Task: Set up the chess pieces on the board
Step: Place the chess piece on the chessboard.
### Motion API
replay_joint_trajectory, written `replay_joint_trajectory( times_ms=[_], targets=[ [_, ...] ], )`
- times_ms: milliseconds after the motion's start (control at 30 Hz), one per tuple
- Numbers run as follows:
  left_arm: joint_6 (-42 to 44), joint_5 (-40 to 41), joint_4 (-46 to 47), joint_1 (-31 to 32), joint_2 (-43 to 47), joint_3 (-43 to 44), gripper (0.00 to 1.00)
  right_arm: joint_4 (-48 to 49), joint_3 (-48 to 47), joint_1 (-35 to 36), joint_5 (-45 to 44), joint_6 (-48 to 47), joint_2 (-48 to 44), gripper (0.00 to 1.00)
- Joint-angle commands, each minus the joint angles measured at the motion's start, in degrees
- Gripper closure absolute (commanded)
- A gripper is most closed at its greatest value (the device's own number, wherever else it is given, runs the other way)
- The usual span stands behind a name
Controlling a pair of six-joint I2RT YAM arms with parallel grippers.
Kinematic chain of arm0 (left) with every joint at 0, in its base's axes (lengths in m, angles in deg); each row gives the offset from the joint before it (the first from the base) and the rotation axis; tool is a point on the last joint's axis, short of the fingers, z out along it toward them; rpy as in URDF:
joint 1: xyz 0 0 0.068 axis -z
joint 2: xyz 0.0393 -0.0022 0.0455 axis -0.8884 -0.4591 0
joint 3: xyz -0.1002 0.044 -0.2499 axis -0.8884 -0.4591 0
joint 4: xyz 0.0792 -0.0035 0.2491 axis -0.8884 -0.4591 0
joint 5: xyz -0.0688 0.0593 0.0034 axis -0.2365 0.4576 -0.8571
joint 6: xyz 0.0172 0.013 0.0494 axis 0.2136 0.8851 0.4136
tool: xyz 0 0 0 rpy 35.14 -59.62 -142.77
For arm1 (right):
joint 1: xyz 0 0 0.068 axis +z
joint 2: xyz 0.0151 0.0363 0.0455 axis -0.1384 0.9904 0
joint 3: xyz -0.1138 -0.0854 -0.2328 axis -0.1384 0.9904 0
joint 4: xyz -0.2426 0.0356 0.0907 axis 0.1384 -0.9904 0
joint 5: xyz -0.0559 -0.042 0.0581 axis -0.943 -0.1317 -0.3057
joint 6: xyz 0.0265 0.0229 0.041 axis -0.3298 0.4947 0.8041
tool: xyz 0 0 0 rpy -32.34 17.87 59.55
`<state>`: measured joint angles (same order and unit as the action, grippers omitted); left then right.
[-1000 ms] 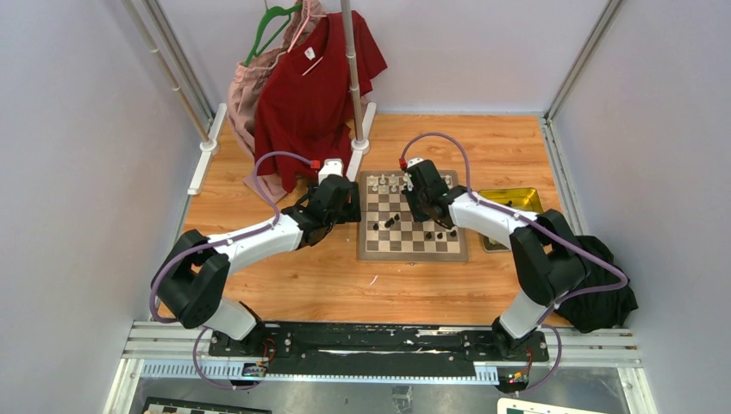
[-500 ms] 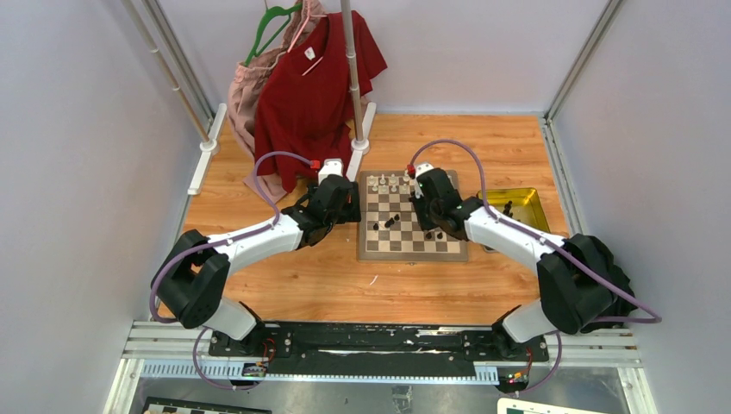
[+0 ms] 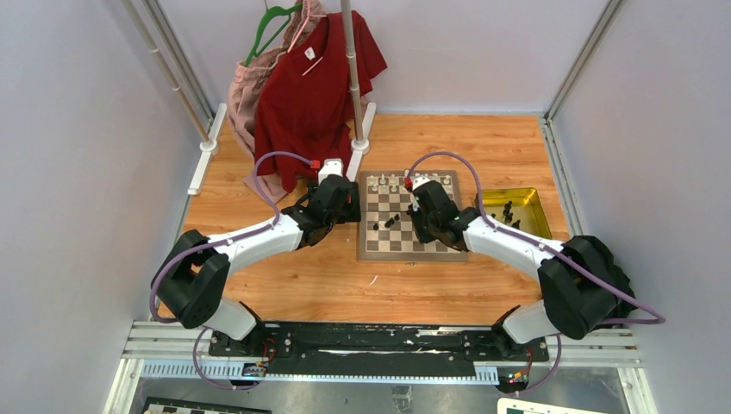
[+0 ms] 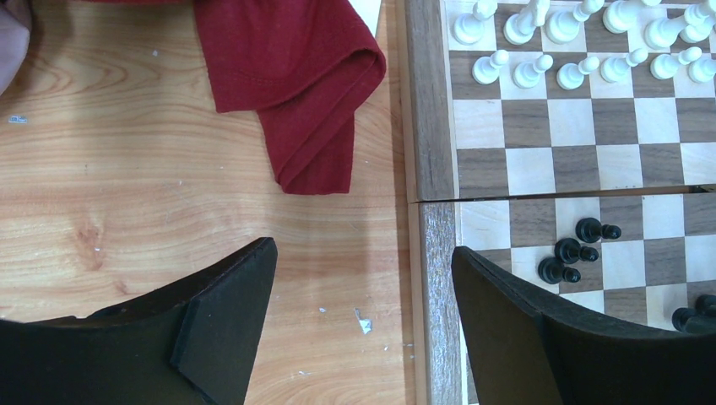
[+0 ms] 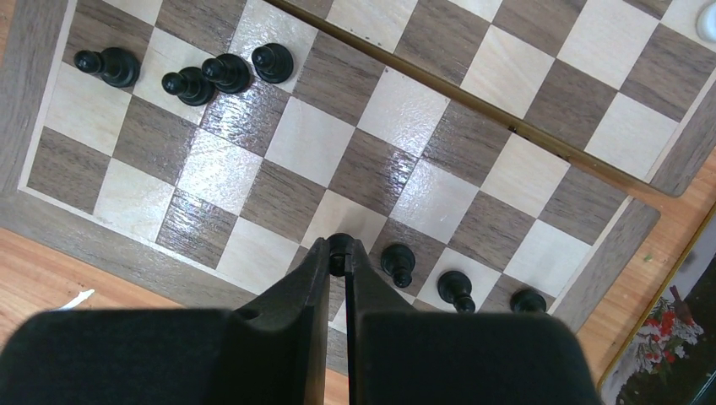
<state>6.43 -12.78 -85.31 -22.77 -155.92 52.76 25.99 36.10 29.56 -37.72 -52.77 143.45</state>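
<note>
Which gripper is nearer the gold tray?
Right: the right gripper is over the chessboard's near row; the left gripper straddles its left border, farther from the gold tray.

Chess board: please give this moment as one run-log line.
left fingers: open, empty, at left edge of board | right fingers: shut on black piece, over near rows | white pieces: in two far rows

The board (image 5: 219,173) is wood, its squares faintly shiny. The black chess pieces (image 5: 226,72) are glossy, the white chess pieces (image 4: 530,72) smooth. The bench (image 4: 127,169) is grained wood, the red shirt (image 4: 287,67) soft cloth, the tray (image 3: 527,200) shiny yellow metal. The jaws are matt black.
</note>
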Motion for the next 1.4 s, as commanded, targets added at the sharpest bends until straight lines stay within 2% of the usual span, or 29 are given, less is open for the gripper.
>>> replay_joint_trajectory(
  times_ms=[0,267,567,800,900,1367],
  targets=[
    [-0.27,1.41,1.11,0.35,0.18,-0.64,0.19,1.34,0.54,0.89,0.51,1.03,0.28,1.00],
    [-0.32,1.32,1.48,0.37,-0.18,-0.82,0.19,2.02,0.77,1.00,0.51,0.98,1.30,1.00],
    [-0.39,1.24,1.79,0.35,-0.11,-1.09,0.19,2.85,0.88,0.99,0.60,0.93,2.70,0.93],
    [-0.37,1.14,1.86,0.35,-0.12,-1.18,0.19,2.27,0.47,1.46,-0.25,0.30,1.09,0.77],
    [-0.40,1.15,1.88,0.35,0.00,-1.25,0.19,1.25,-0.40,2.02,-0.66,0.02,0.36,0.74],
    [-0.08,1.24,1.73,0.35,0.37,-0.77,0.18,1.05,-8.58,2.64,-0.63,-2.60,5.37,0.72]
  ],
)
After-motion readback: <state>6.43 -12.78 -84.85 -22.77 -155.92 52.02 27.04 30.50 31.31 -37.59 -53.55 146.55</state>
